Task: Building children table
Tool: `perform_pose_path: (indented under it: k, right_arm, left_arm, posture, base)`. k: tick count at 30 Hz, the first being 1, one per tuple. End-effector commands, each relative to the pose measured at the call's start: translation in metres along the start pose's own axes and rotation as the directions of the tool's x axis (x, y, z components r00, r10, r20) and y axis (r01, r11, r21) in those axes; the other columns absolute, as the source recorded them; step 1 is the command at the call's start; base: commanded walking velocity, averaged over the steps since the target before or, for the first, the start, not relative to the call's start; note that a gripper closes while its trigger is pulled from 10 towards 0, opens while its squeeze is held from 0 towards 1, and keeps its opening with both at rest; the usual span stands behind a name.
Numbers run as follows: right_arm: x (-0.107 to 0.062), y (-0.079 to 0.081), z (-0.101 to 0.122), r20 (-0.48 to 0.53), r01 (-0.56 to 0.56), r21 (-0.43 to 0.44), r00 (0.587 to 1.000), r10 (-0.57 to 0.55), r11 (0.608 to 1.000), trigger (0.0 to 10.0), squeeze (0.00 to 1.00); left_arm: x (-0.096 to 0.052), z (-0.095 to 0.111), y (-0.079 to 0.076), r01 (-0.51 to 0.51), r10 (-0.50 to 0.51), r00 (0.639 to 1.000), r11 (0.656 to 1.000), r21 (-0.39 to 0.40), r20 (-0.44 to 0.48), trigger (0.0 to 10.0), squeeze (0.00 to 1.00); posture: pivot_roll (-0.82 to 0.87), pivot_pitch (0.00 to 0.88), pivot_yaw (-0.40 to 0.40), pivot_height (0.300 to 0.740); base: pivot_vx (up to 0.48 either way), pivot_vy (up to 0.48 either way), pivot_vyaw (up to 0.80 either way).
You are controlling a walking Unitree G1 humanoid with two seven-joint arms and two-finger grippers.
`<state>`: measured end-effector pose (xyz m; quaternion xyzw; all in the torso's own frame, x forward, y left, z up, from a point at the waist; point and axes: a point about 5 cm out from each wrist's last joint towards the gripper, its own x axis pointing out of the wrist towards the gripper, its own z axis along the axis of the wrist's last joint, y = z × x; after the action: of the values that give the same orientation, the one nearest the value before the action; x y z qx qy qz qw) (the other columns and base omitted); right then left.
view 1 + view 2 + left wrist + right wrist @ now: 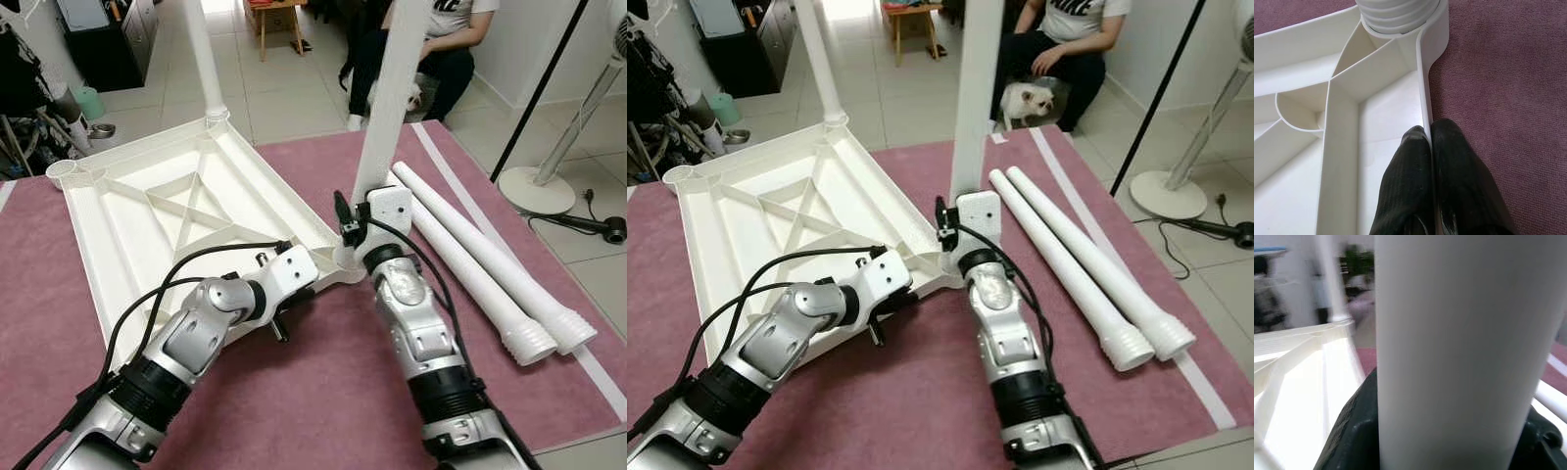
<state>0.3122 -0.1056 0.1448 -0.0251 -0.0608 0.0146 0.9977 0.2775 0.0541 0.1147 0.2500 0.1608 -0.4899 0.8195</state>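
A white plastic tabletop (157,211) lies upside down on the maroon mat (323,392). One white leg (203,59) stands in its far corner socket. A second leg (397,88) stands upright in the near right corner, and my right gripper (367,230) is shut on it just above the socket; the right wrist view has this leg (1449,357) between the dark fingers (1349,431). My left gripper (1428,129) is shut on the tabletop's rim (1425,98) close to the leg's ribbed end (1396,14). Two loose legs (470,269) lie side by side on the mat at the right.
A person (441,39) sits behind the mat with a small white dog (1024,98) at their feet. A fan base (539,186) and a slanted black pole (539,88) stand at the right. An unfilled socket (64,171) is at the tabletop's left corner.
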Motion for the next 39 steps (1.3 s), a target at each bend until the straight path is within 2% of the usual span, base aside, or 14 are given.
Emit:
perform_pose_path:
  k: [1, 5, 14, 15, 16, 21, 22, 24, 25, 26, 27, 28, 29, 39]
  right_arm:
    - [-0.023, -0.039, -0.067, -0.327, 0.182, -0.117, 0.921, -0.211, 0.976, 10.0, 0.0]
    - [-0.024, -0.043, -0.067, -0.313, 0.273, -0.132, 0.9, -0.302, 0.953, 10.0, 0.0]
    - [-0.02, -0.041, -0.064, -0.295, 0.305, -0.164, 0.892, -0.341, 0.938, 10.0, 0.0]
    - [-0.017, -0.039, -0.062, -0.288, 0.285, -0.159, 0.902, -0.321, 0.945, 10.0, 0.75]
    - [-0.015, -0.038, -0.06, -0.28, 0.272, -0.154, 0.91, -0.306, 0.95, 10.0, 1.0]
    - [-0.01, -0.033, -0.055, -0.259, 0.199, -0.107, 0.94, -0.221, 0.974, 10.0, 1.0]
    - [-0.008, -0.03, -0.051, -0.239, 0.16, -0.09, 0.955, -0.177, 0.983, 10.0, 0.65]
    - [-0.008, -0.03, -0.051, -0.239, 0.16, -0.09, 0.955, -0.177, 0.983, 10.0, 0.65]
    - [-0.005, -0.028, -0.046, -0.213, 0.125, -0.081, 0.967, -0.14, 0.989, 10.0, 0.0]
    - [-0.005, -0.028, -0.046, -0.213, 0.125, -0.081, 0.967, -0.14, 0.989, 10.0, 0.0]
    - [-0.003, -0.028, -0.041, -0.186, 0.093, -0.086, 0.977, -0.108, 0.992, 6.9, 0.0]
    - [-0.001, -0.03, -0.038, -0.166, 0.079, -0.097, 0.982, -0.095, 0.992, 6.9, 0.0]
    - [0.0, -0.03, -0.035, -0.142, 0.062, -0.103, 0.987, -0.076, 0.993, 0.0, 0.0]
    - [0.0, -0.027, -0.032, -0.118, -0.012, -0.072, 0.993, 0.003, 0.997, 0.0, 0.0]
  left_arm:
    - [-0.003, 0.002, 0.003, 0.001, -0.001, 1.0, 1.0, 0.029, 0.005, 0.0, 0.0]
    - [-0.003, 0.002, 0.004, -0.001, 0.001, 1.0, 1.0, 0.029, 0.006, 0.0, 0.0]
    - [-0.002, 0.002, 0.004, -0.004, 0.004, 1.0, 1.0, 0.026, 0.005, 0.0, 0.0]
    - [-0.002, 0.002, 0.004, -0.005, 0.005, 1.0, 1.0, 0.025, 0.005, 0.0, 0.0]
    - [-0.002, 0.002, 0.004, -0.006, 0.006, 1.0, 1.0, 0.024, 0.005, 0.0, 0.0]
    - [-0.002, 0.002, 0.004, -0.008, 0.008, 1.0, 1.0, 0.023, 0.005, 0.0, 0.0]
    - [-0.002, 0.002, 0.004, -0.008, 0.008, 1.0, 1.0, 0.022, 0.006, 0.0, 0.0]
    - [-0.002, 0.002, 0.004, -0.008, 0.008, 1.0, 1.0, 0.022, 0.006, 0.0, 0.0]
    - [-0.002, 0.002, 0.004, -0.008, 0.007, 1.0, 1.0, 0.022, 0.006, 0.0, 0.0]
    - [-0.002, 0.002, 0.004, -0.008, 0.007, 1.0, 1.0, 0.022, 0.006, 0.0, 0.0]
    - [-0.002, 0.002, 0.004, -0.007, 0.007, 1.0, 1.0, 0.022, 0.007, 0.0, 0.0]
    - [-0.002, 0.002, 0.004, -0.006, 0.006, 1.0, 1.0, 0.023, 0.008, 0.0, 0.0]
    - [-0.002, 0.003, 0.004, -0.006, 0.006, 1.0, 1.0, 0.023, 0.008, 0.0, 0.0]
    - [-0.003, 0.002, 0.003, -0.004, 0.004, 1.0, 1.0, 0.022, 0.009, 0.0, 0.0]
  posture:
    - [-0.03, 0.0, 0.125, 0.74]
    - [-0.03, 0.0, 0.125, 0.74]
    - [-0.03, 0.0, 0.12, 0.74]
    - [-0.03, 0.0, 0.12, 0.74]
    - [-0.03, 0.0, 0.12, 0.74]
    - [-0.03, 0.0, 0.119, 0.74]
    - [-0.03, 0.0, 0.119, 0.74]
    - [-0.03, 0.0, 0.119, 0.74]
    - [-0.03, 0.001, 0.122, 0.74]
    - [-0.03, 0.001, 0.122, 0.74]
    - [-0.03, 0.001, 0.122, 0.74]
    - [-0.03, 0.001, 0.122, 0.74]
    - [-0.03, 0.001, 0.122, 0.74]
    - [-0.03, 0.001, 0.122, 0.74]
  base:
    - [0.0, 0.0, 0.0]
    - [0.0, 0.0, 0.0]
    - [0.0, 0.0, 0.0]
    - [0.0, 0.0, 0.0]
    - [0.0, 0.0, 0.0]
    - [0.0, 0.0, 0.0]
    - [0.0, 0.0, 0.0]
    - [0.0, 0.0, 0.0]
    - [0.0, 0.0, 0.0]
    - [0.0, 0.0, 0.0]
    - [0.0, 0.0, 0.0]
    - [0.0, 0.0, 0.0]
    - [0.0, 0.0, 0.0]
    - [0.0, 0.0, 0.0]
